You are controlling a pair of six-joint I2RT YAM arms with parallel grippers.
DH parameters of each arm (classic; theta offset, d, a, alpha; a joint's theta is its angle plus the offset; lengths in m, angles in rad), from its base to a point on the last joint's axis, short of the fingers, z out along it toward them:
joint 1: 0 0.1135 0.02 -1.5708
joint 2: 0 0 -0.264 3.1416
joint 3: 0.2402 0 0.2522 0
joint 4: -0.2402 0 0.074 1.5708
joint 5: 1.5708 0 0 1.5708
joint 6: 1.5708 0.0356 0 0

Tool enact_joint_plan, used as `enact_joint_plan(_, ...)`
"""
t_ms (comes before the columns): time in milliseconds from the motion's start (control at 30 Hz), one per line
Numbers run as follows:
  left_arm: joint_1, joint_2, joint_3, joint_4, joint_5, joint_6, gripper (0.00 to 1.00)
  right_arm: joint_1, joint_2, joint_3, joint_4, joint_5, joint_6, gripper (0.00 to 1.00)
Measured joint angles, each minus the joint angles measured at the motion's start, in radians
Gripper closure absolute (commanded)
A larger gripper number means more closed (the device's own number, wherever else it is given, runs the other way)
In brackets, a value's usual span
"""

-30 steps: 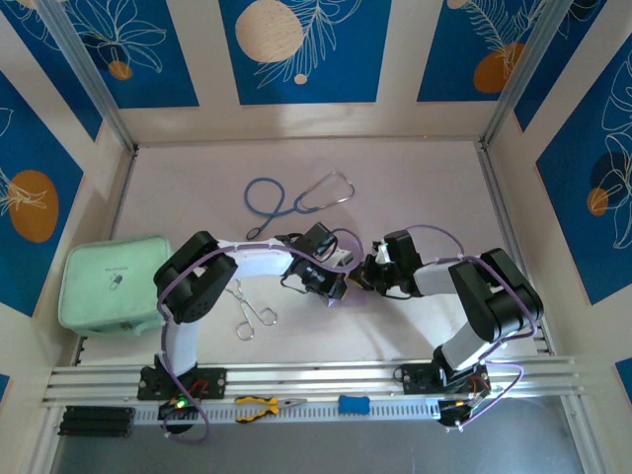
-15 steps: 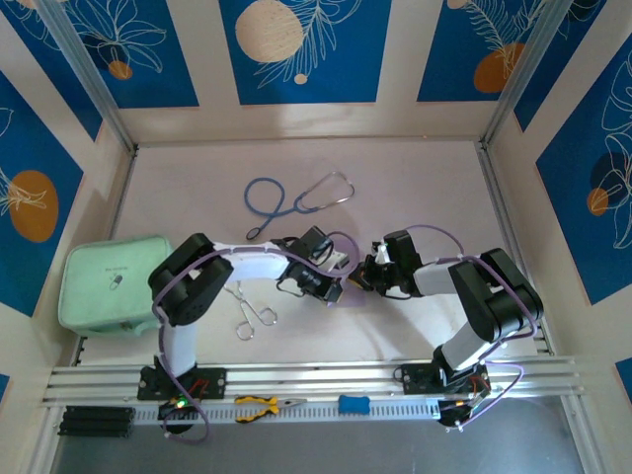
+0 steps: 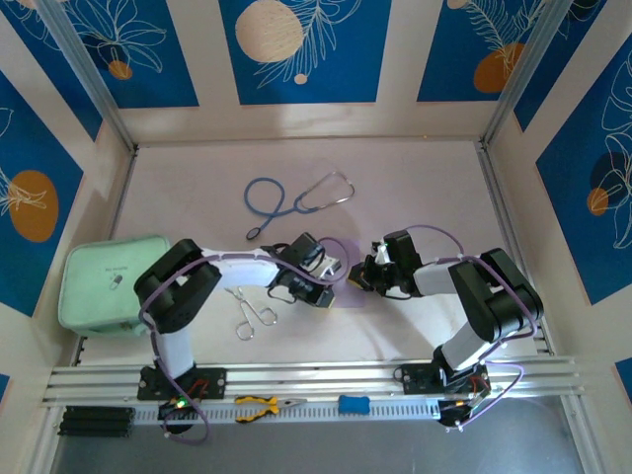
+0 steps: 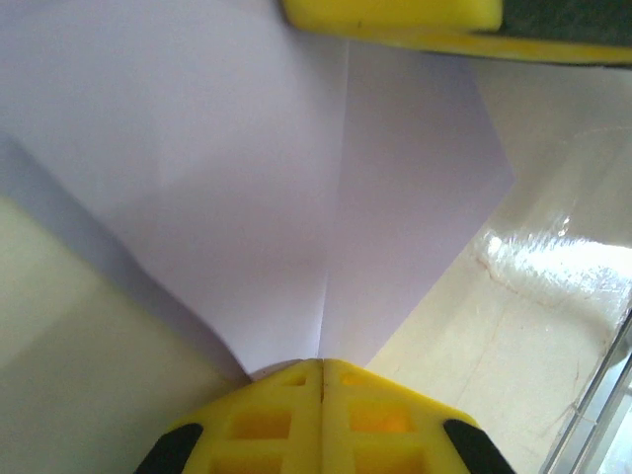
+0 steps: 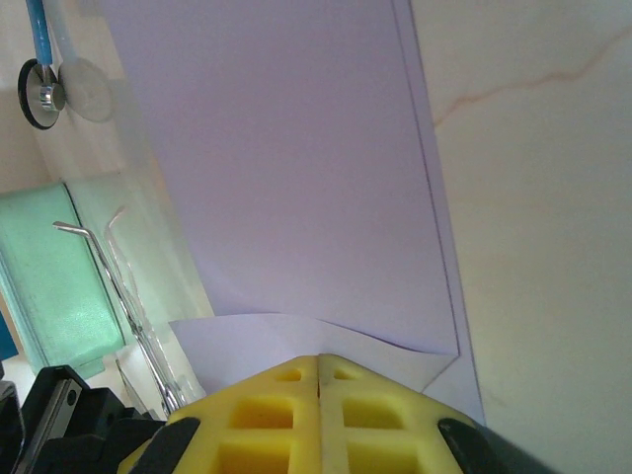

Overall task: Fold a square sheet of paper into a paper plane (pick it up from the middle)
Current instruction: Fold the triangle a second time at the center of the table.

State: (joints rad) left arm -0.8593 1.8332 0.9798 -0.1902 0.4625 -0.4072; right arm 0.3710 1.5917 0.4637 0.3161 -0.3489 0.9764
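Note:
The pale lilac sheet of paper (image 3: 352,289) lies folded on the table between my two grippers. In the left wrist view the paper (image 4: 296,178) has a centre crease and slanted edges that taper to a point at my left gripper (image 4: 321,367), which is shut on that tip. From the right wrist the paper (image 5: 286,168) looks long and flat, with one flap curling up into my right gripper (image 5: 319,360), shut on it. From above, the left gripper (image 3: 334,280) and right gripper (image 3: 364,279) face each other closely across the paper.
A blue stethoscope (image 3: 296,200) lies behind the grippers. Metal forceps (image 3: 252,311) rest left of the paper, and a mint-green pouch (image 3: 109,281) sits at the left wall. Yellow pliers (image 3: 262,405) and a blue object (image 3: 354,403) lie on the front rail.
My left arm has swung its elbow left and down, and its gripper has shifted slightly left with the paper tip. The right arm has stayed still.

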Motion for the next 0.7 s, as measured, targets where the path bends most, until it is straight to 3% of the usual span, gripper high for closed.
enact_joint_plan(467,0.0,-0.124,-0.087,-0.054,-0.039,-0.021,1.0,-0.003,0.0,0.0,-0.002,0.0,0.0,1.0)
enact_joint_plan(700,0.001,-0.152,-0.046,-0.009,-0.021,-0.064,0.96,-0.006,-0.005,0.0,-0.01,0.002,0.0,1.0)
